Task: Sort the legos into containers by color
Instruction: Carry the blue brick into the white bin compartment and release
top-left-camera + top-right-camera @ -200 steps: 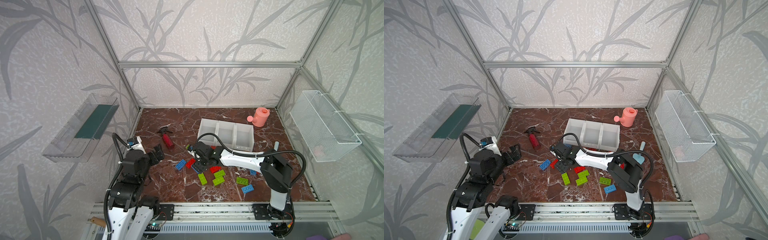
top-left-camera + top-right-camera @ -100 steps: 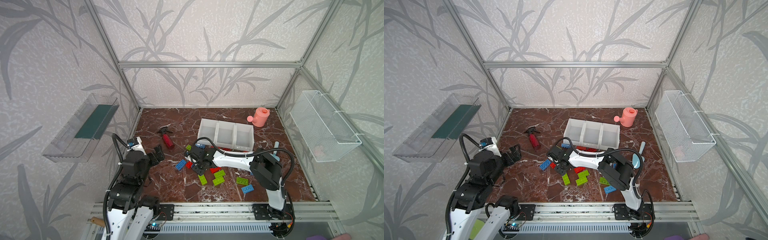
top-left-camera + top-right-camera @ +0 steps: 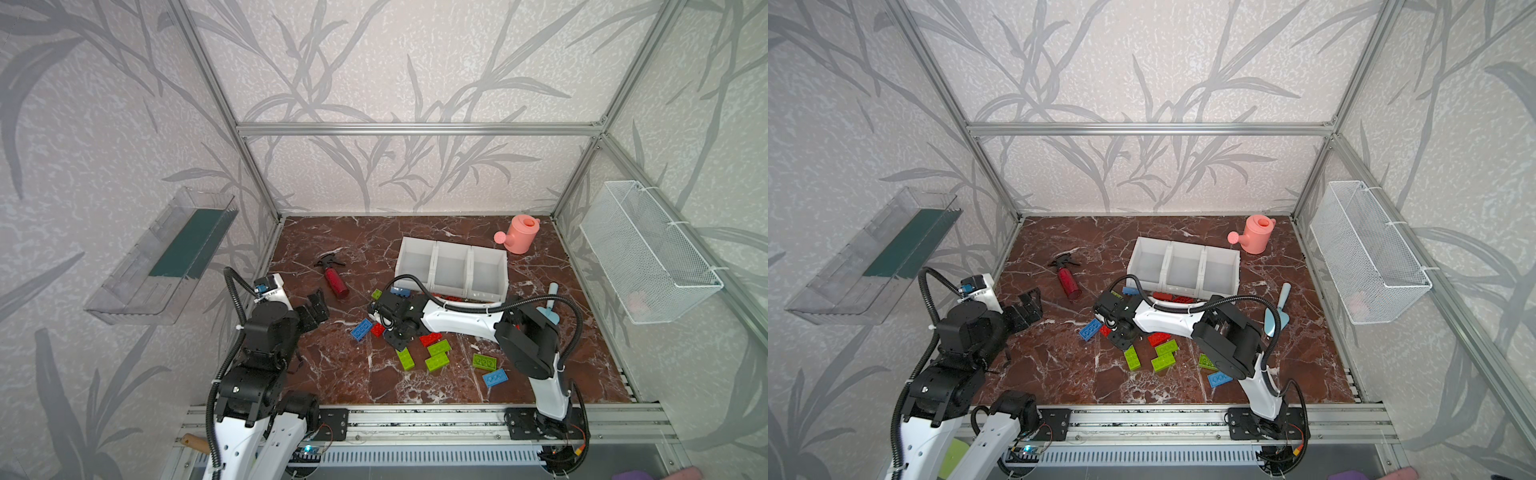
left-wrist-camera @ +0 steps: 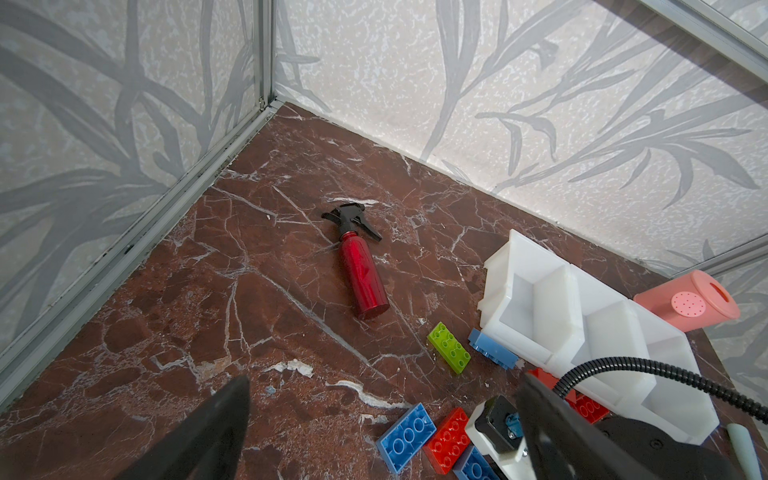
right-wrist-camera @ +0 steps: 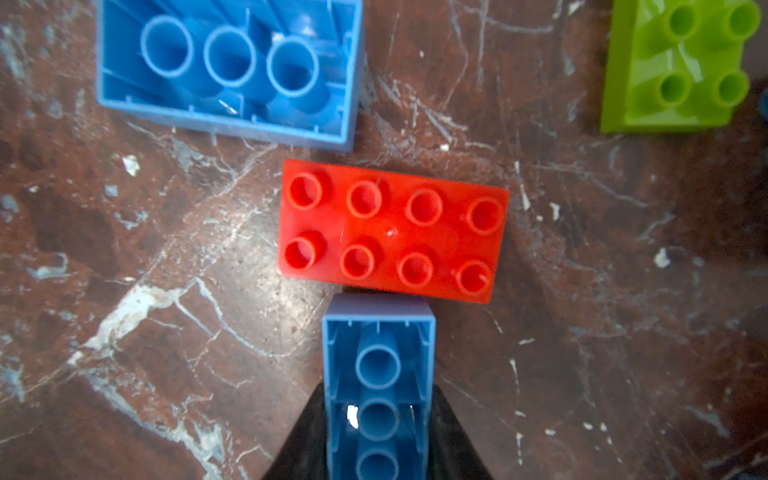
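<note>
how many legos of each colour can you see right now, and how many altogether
green legos: 5
blue legos: 4, counting the blue lego between the fingers of the right gripper
red legos: 5
total: 14 showing; others may be hidden

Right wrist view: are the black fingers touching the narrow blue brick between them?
Touching. The right wrist view shows both fingers flush against the sides of the blue brick, with no gap.
</note>
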